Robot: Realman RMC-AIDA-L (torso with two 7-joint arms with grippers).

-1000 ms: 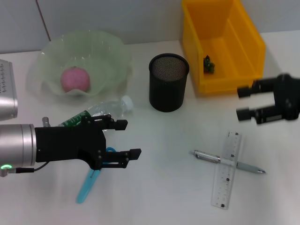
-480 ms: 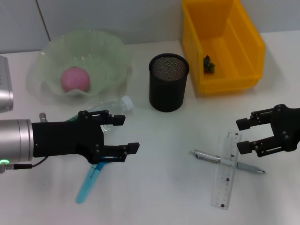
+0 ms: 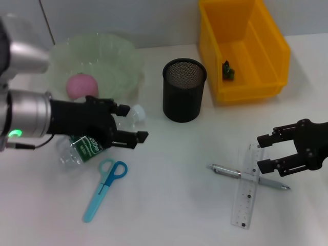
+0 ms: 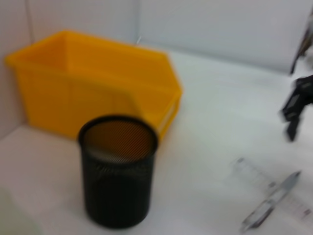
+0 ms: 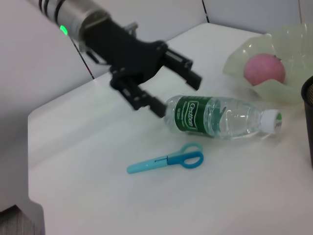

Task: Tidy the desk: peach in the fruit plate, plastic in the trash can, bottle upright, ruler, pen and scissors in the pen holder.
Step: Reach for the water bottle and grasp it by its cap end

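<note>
Bottle (image 3: 95, 141) lying flat near plate (image 3: 128, 61), cap toward holder (image 3: 184, 89). Left gripper (image 3: 130, 123) over it, fingers spread wide, nothing held. Looks empty-ish, so light, thin plastic, slick, rolls easy; grab mid-body by label. Scissors (image 3: 105, 187) just beside, desk free toward the front. Right gripper (image 3: 266, 152) open above ruler (image 3: 247, 187) and pen (image 3: 248, 177), both flat, hard to pinch.

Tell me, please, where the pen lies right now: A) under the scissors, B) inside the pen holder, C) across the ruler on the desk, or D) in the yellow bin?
C: the pen lies crosswise over the ruler on the desk, in front of the open right hand.
</note>
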